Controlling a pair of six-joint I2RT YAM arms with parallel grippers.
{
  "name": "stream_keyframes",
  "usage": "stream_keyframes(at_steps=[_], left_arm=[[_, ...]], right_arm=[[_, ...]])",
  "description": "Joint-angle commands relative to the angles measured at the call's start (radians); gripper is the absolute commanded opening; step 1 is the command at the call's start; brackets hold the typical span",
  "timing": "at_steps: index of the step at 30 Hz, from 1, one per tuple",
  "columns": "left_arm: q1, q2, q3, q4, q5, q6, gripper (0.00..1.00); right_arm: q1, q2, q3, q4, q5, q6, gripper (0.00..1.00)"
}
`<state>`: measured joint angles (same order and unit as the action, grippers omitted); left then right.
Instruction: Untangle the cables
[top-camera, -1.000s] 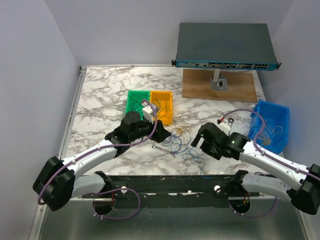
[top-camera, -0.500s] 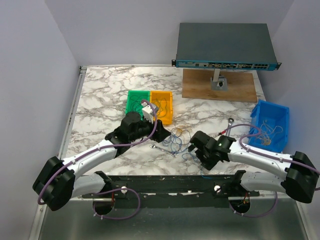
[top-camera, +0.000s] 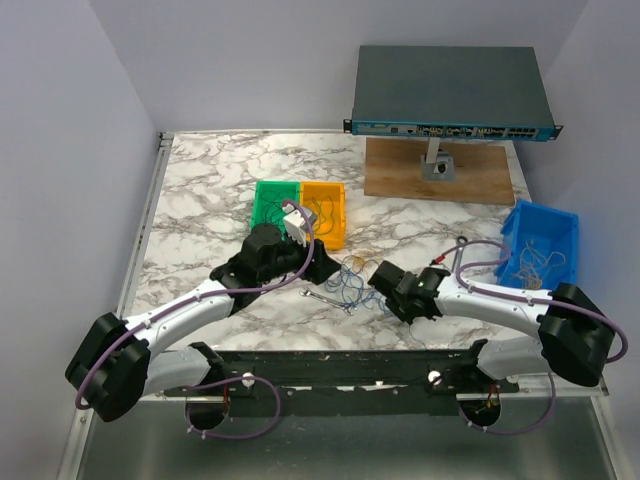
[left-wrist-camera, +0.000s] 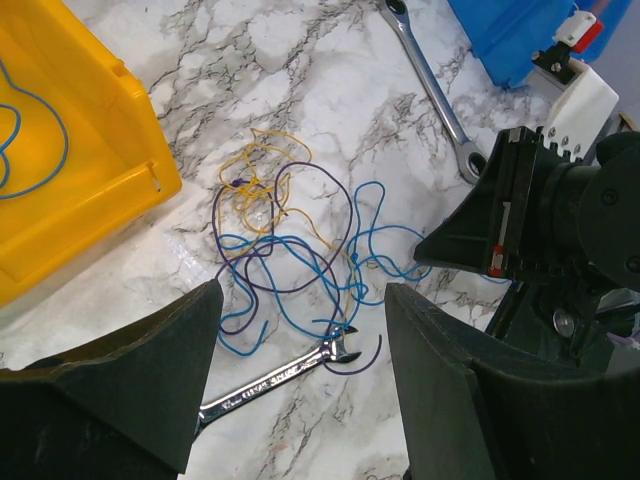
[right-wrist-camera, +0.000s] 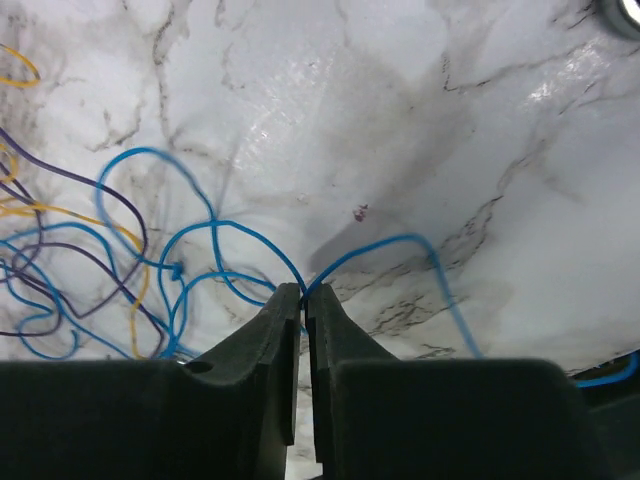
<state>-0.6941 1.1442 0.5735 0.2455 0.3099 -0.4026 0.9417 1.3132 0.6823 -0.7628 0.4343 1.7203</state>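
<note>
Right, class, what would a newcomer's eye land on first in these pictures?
A tangle of thin blue, purple and yellow wires lies on the marble table near its front edge. The right arm has its jaws shut on one blue strand; a green bin and an orange bin sit behind.

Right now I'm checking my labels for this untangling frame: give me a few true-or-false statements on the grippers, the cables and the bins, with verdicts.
1. The right gripper is pinched shut on a blue cable. True.
2. The left gripper is closed on the tangle. False: its fingers stand wide apart above the tangle and hold nothing.
3. A small wrench lies flat on the marble table at the edge of the tangle. True.
4. The orange bin has nothing in it. False: a blue wire lies inside it.
</note>
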Motion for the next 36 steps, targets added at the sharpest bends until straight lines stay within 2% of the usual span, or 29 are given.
stream_keyframes(at_steps=[1, 4, 8, 13, 16, 22, 29, 36], left_arm=[[-0.003, 0.009, -0.007, 0.020, -0.005, 0.019, 0.67], [-0.004, 0.013, -0.009, 0.028, 0.013, 0.022, 0.67], [-0.003, 0.002, -0.017, 0.049, 0.043, 0.028, 0.67], [-0.005, -0.008, -0.032, 0.086, 0.092, 0.040, 0.68], [-0.005, -0.022, -0.048, 0.114, 0.118, 0.044, 0.68], [-0.005, -0.060, -0.084, 0.176, 0.144, 0.047, 0.69], [-0.007, -0.049, -0.086, 0.190, 0.140, 0.051, 0.70], [-0.020, -0.064, -0.116, 0.278, 0.165, 0.075, 0.72]], right_arm=[[0.006, -0.001, 0.035, 0.020, 0.093, -0.047, 0.01], [0.005, -0.029, 0.100, -0.072, 0.182, -0.104, 0.01], [0.005, -0.111, 0.203, -0.091, 0.257, -0.394, 0.01], [0.005, -0.306, 0.268, 0.115, 0.155, -0.803, 0.01], [0.005, -0.413, 0.313, 0.197, 0.101, -0.932, 0.01], [0.005, -0.462, 0.466, 0.203, 0.048, -1.052, 0.01], [0.005, -0.432, 0.562, 0.211, 0.015, -1.081, 0.01], [0.005, -0.383, 0.640, 0.233, -0.078, -1.069, 0.01]])
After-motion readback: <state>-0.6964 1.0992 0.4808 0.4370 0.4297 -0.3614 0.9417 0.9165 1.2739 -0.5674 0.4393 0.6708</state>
